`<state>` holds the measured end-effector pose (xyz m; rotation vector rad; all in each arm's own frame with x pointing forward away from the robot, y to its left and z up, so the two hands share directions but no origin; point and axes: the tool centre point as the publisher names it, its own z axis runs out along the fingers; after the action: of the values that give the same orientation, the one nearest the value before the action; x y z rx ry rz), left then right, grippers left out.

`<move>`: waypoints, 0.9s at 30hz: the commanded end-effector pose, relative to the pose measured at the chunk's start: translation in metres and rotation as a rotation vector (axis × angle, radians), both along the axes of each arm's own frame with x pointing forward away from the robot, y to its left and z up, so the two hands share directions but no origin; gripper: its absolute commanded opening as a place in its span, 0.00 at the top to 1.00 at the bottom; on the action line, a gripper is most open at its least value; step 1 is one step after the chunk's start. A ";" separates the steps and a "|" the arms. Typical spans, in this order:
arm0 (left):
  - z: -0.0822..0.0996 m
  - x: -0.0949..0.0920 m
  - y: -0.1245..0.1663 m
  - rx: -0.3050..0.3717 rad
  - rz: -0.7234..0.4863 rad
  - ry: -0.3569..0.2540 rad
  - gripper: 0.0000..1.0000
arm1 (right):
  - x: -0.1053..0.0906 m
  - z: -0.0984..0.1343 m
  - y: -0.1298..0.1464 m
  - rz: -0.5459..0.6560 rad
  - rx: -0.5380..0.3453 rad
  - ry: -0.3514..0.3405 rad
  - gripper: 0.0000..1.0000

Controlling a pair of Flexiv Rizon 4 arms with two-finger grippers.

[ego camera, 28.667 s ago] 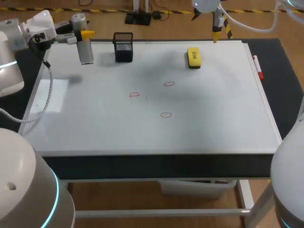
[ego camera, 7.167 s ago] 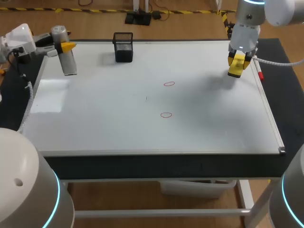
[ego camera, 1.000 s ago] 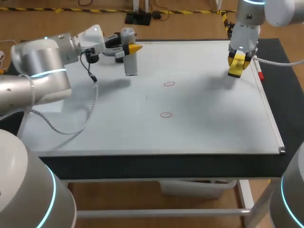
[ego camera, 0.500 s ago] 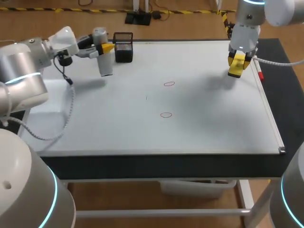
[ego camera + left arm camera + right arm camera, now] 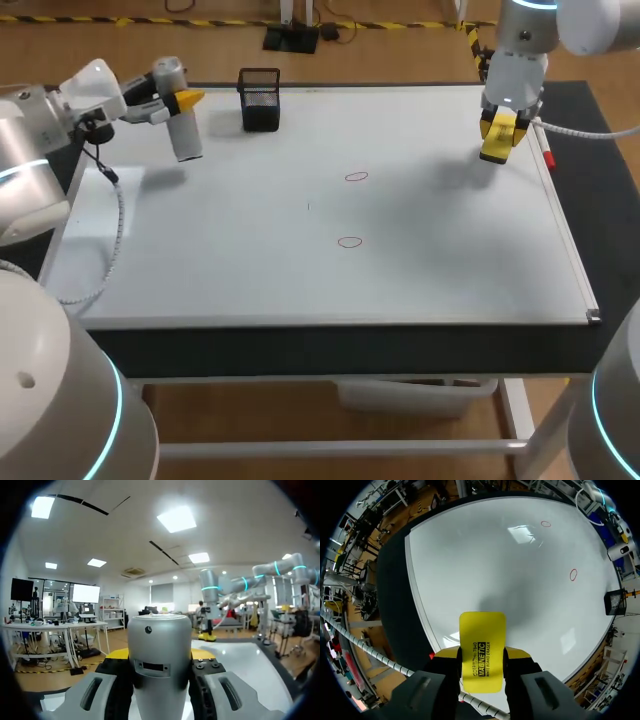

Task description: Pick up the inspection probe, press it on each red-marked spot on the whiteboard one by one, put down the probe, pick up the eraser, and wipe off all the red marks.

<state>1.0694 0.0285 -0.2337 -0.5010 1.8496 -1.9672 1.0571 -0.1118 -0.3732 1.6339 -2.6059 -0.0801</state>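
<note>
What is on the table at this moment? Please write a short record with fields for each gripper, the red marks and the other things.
left gripper: shut on the probe, lifted over the far left part of the whiteboard
right gripper: shut on the eraser, lifted over the far right part of the whiteboard
red marks: two small ovals near the middle, one farther, one nearer
mesh cup: black, upright at the far edge
marker: red, lying along the right edge
</note>
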 end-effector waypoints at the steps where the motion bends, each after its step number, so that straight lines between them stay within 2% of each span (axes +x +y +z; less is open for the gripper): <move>1: 0.004 -0.005 0.006 0.003 0.008 0.002 1.00 | 0.001 0.001 -0.001 0.002 -0.003 0.000 1.00; 5: 0.004 -0.005 0.006 0.003 0.008 0.002 1.00 | 0.001 0.001 -0.001 0.002 -0.003 0.000 1.00; 8: 0.004 -0.005 0.006 0.003 0.008 0.002 1.00 | 0.001 0.000 0.014 0.029 -0.019 0.016 1.00; 15: 0.004 -0.005 0.006 0.003 0.008 0.002 1.00 | 0.002 -0.003 0.061 0.116 -0.027 0.039 1.00; 27: 0.004 -0.005 0.006 0.003 0.008 0.002 1.00 | -0.007 -0.002 0.154 0.274 -0.013 0.041 1.00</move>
<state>1.0645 0.0349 -0.2304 -0.5071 1.8530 -1.9617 1.0488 0.0280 -0.3737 1.9611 -2.3610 -0.1405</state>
